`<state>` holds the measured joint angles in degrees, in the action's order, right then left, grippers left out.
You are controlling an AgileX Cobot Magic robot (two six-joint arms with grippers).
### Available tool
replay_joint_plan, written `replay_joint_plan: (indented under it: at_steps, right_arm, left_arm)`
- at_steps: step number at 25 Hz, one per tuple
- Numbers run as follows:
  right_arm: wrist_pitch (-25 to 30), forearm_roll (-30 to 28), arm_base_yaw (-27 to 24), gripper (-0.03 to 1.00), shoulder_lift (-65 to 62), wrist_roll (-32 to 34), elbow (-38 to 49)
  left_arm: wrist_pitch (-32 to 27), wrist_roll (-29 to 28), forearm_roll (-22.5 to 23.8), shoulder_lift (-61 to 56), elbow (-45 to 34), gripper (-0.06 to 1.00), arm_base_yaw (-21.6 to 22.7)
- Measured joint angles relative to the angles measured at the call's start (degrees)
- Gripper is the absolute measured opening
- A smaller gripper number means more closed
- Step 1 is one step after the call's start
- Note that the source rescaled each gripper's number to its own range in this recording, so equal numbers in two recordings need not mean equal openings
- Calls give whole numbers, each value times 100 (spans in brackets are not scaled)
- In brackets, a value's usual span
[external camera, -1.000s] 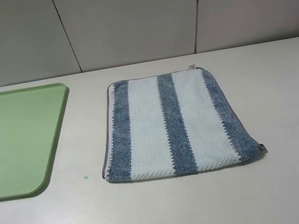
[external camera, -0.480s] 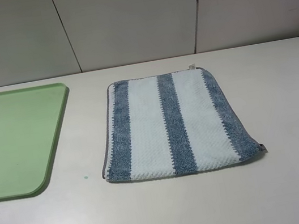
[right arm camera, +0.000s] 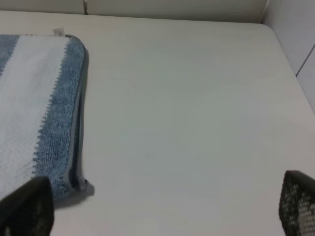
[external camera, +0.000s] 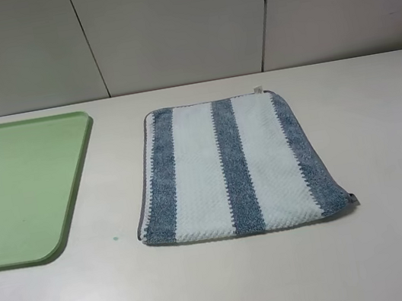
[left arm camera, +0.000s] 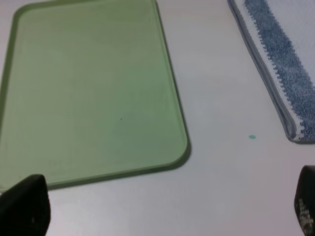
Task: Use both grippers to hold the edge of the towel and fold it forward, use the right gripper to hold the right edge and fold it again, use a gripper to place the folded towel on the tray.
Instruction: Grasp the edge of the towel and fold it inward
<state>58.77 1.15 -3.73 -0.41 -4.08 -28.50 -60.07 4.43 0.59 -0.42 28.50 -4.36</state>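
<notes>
Towel: the towel (external camera: 234, 166) is lying flat on the table (external camera: 401, 240), its stripes running away from the robot; two layers seem to be showing at its near right corner.
Hem: the grey hem (left arm camera: 266, 78) is being left untouched along both long sides.
Tag: a small white tag (external camera: 257, 90) is sticking out at the towel's far edge.
Tray: the tray (external camera: 19, 192) is lying well apart from the towel, to its left, with nothing being carried on it.
Speck: a green speck (external camera: 114, 238) is sitting just off the towel's near left corner.
Left gripper: the left gripper (left arm camera: 165, 209) is being held off the towel's near left corner, jaws wide apart, nothing being gripped.
Right gripper: the right gripper (right arm camera: 162, 204) is being held off the towel's near right corner, jaws wide apart, nothing being gripped.
Change: nothing is being moved; over the last second the towel and tray are being shown in the same places, and no arm is being brought into the high view.
Meaning: the first fold is judged not yet begun; both near corners of the towel are being left free to be gripped.
Next: both grippers are probably going to be lowered onto the towel's near edge.
</notes>
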Motion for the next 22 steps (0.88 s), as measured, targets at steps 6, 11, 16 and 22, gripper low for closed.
replay_joint_plan:
  at_steps: [6,11,16,22]
  right_arm:
    - [0,0,0,100,0,0,0]
    - [0,11,0,100,0,0,0]
    - [0,30,0,100,9,0,0]
    - [0,47,0,100,981,-5,-449]
  left_arm:
    - [0,0,0,0,0,100,0]
    - [0,0,0,0,0,100,0]
    - [-19,21,0,10,19,100,0]
    - [-90,208,0,881,376,100,0]
